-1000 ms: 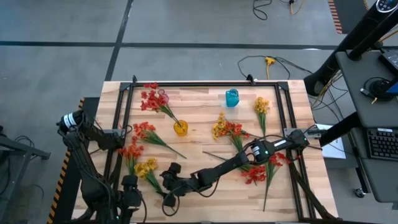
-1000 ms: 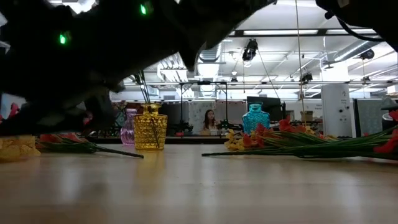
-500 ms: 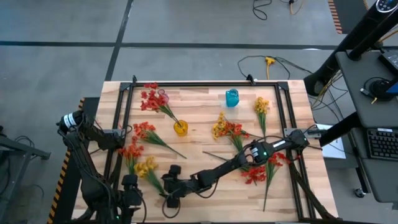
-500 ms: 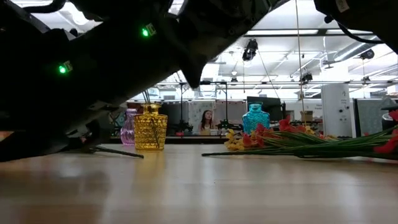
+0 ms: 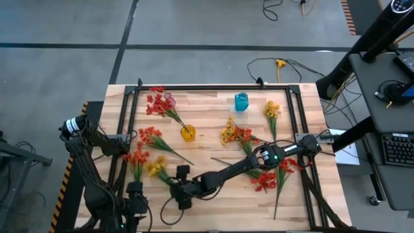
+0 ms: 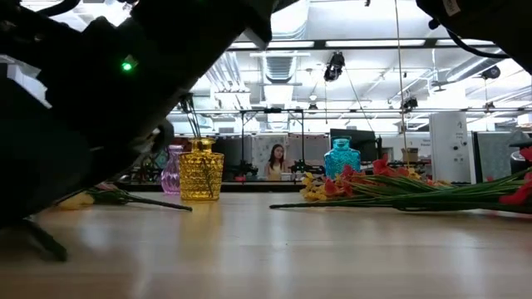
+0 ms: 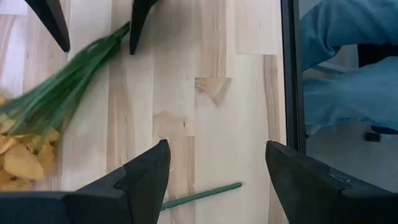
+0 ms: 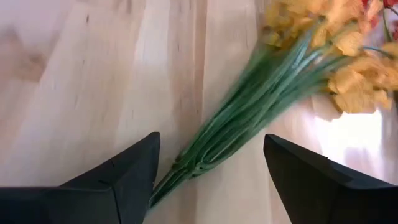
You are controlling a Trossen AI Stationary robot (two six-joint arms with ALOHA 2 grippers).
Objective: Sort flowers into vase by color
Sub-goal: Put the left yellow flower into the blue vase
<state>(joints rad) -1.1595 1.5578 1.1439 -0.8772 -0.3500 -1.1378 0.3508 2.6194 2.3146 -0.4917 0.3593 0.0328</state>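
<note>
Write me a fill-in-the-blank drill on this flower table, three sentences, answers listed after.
1. The right end effector has its jaws open around the green stems of a sprig with ____ blossoms.
2. The yellow vase holds a sprig with ____ blossoms.
3. The blue vase has ____ flowers in it.

Missing words: yellow; red; no

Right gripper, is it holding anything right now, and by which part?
Nothing is held. The right gripper is open, its fingers straddling the stem end of the yellow sprig lying on the table.
</note>
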